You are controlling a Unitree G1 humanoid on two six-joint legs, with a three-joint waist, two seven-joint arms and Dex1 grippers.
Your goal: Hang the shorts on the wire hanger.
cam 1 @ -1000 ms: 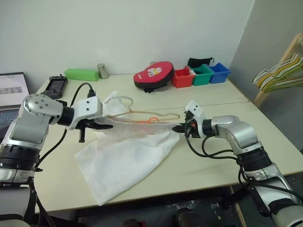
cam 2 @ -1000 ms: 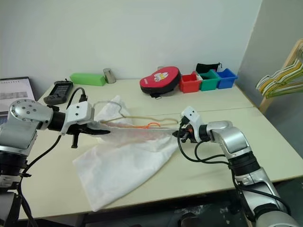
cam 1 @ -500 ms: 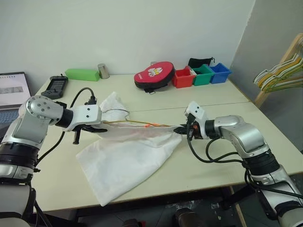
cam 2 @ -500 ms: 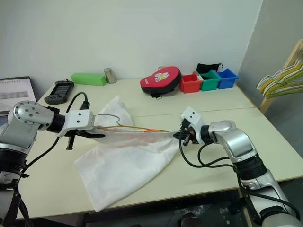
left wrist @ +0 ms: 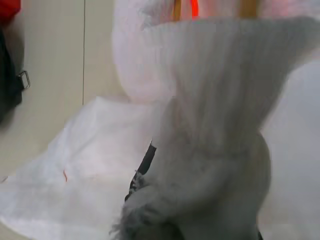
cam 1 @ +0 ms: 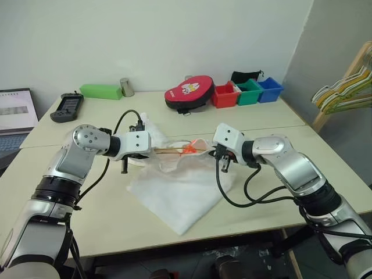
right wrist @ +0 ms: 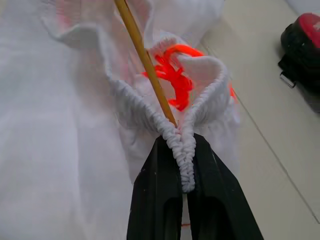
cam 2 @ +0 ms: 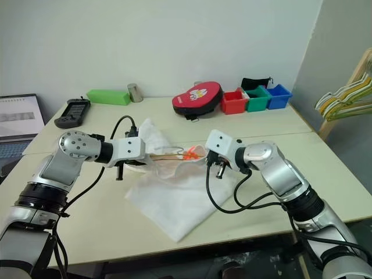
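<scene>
Evidently limp and light, the shorts [cam 1: 183, 186] sag onto the desk [cam 1: 261, 197] at frame centre, both the left hand [cam 1: 150, 152] and right hand [right wrist: 182, 165] pinching the waistband around the wire hanger [right wrist: 142, 55], the firmest hold.

One pair of shorts [cam 1: 183, 186]; several wire hangers [cam 1: 174, 150]; three small bins: red [cam 1: 224, 95], green [cam 1: 249, 91], blue [cam 1: 269, 89]; one red case [cam 1: 188, 92]; one green box [cam 1: 100, 91]; one laptop [cam 1: 16, 110].
</scene>
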